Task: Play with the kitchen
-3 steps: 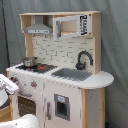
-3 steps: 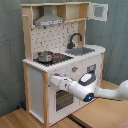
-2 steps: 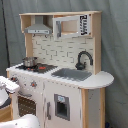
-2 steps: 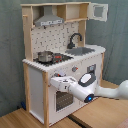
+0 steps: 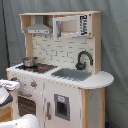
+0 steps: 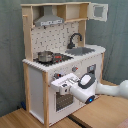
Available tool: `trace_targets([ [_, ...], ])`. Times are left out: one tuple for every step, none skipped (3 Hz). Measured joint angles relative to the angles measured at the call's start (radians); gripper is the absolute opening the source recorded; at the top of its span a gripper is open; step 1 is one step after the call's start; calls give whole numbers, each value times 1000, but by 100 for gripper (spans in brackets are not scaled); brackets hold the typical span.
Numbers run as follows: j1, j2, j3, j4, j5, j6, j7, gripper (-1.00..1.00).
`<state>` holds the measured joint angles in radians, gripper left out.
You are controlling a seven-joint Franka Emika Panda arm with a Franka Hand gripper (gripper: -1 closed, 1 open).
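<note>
Looking at the kitchen (image 6: 60, 60) in both exterior views, it's a tall white and light-wood toy unit that fills most of the scene, standing on wooden tabletops (image 6: 20, 117) with a grey curtain (image 6: 11, 50) behind it. Up top there's a grey hood (image 5: 37, 29) on the first exterior view's left and a little cupboard with its door (image 6: 98, 11) swung open in the second exterior view. The counter has a small metal pot (image 5: 29, 61) sitting on the black stovetop (image 5: 37, 67), and next to that the grey sink (image 5: 71, 74) with the black curved faucet (image 5: 83, 59) at its back edge. Below the counter you get the knobs (image 5: 33, 84), the oven door (image 5: 26, 105) and another white door with a dark panel (image 5: 61, 106). The arm (image 6: 107, 90) comes in from the second exterior view's right, white with a blue light near the wrist, and the gripper (image 6: 61, 85) is right up against the front of the kitchen, just above the oven window (image 6: 62, 101) and below the knob row. Honestly can't tell if the fingers are spread or pinched on anything, the hand just blends into the white panel. In the first exterior view only a bit of the white robot (image 5: 7, 95) pokes in at the left edge, close to the oven front.
</note>
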<state>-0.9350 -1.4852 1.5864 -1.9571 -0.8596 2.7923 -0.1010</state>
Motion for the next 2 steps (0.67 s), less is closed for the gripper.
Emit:
trace_targets([
  [0,0,0,1,-97,0,-28,-100],
  [0,19,1,-2,-92,11,71,-100],
])
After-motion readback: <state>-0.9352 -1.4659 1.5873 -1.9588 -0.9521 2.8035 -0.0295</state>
